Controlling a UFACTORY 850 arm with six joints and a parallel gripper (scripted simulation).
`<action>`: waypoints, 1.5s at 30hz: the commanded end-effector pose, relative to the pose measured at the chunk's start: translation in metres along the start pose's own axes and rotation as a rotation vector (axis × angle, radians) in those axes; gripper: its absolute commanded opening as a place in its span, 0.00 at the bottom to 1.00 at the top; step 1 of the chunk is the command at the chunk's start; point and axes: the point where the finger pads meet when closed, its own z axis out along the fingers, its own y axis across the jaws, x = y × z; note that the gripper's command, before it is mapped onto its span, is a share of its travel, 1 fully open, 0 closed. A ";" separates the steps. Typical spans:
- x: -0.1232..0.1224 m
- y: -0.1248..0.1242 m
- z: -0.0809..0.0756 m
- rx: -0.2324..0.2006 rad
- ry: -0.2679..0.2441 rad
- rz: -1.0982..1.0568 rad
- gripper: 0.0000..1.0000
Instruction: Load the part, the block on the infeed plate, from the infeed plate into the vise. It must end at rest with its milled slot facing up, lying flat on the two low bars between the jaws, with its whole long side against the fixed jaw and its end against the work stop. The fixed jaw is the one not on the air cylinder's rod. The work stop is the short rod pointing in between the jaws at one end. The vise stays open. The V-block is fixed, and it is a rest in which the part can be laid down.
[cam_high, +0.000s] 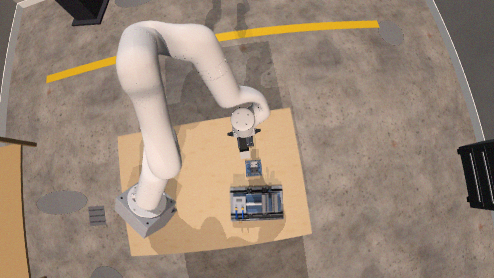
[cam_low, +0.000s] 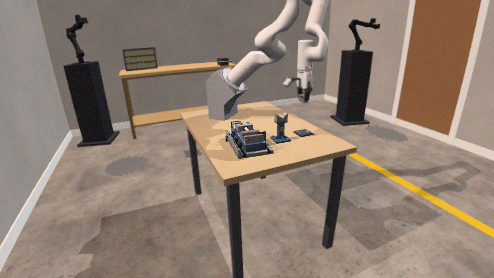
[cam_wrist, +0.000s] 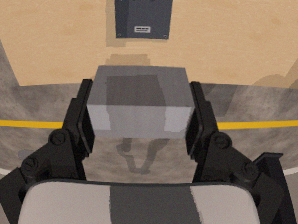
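The grey rectangular block is pinched in the black two-finger gripper, carried high; carrying it to the V-block is called for next.

Arm arched high, wrist vertical near table's far edge; gripper pointing down, clamped on part.

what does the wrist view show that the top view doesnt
Only the wrist view shows the grey part clamped between the gripper's dark fingers, and the infeed plate bare below it. Only the top view shows the vise, the V-block, and the whole arm on its base. Both show the wooden table and the yellow floor line.
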 end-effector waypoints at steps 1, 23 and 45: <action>0.000 -0.001 -0.007 0.000 0.000 0.000 0.00; 0.000 -0.001 -0.015 0.000 0.000 0.000 0.00; 0.001 0.000 -0.015 -0.001 0.004 0.001 0.00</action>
